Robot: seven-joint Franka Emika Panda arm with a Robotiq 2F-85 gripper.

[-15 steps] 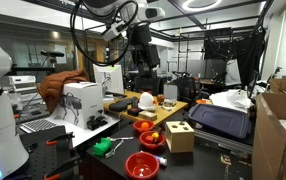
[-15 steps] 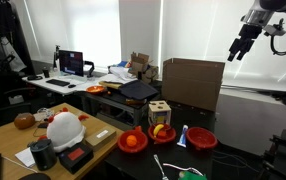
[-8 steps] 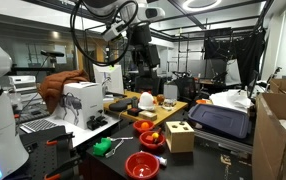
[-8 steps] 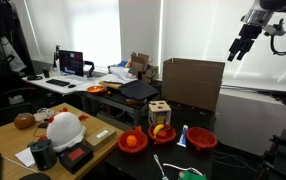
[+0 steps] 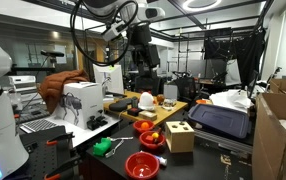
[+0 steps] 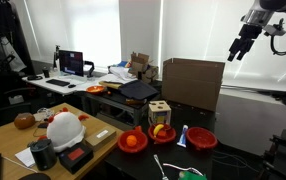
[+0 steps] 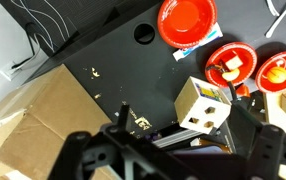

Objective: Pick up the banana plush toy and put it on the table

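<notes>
The banana plush toy [image 7: 231,67] is a small yellow piece lying in the middle red bowl [image 7: 226,55] on the dark table [image 7: 103,50]. It also shows in an exterior view [image 6: 162,130]. My gripper [image 7: 178,150] hangs high above the table, far from the bowl, open and empty. In the exterior views it sits near the top, by the arm [image 5: 141,55] [image 6: 237,48]. The wrist view looks straight down past its blurred dark fingers [image 7: 123,115].
An empty red bowl [image 7: 187,18] and a red bowl with a round orange piece [image 7: 280,70] flank the banana's bowl. A wooden cube with holes [image 7: 205,105] stands beside them. A cardboard box [image 6: 193,82], a green toy [image 5: 105,146] and a light wooden board [image 5: 148,108] are nearby.
</notes>
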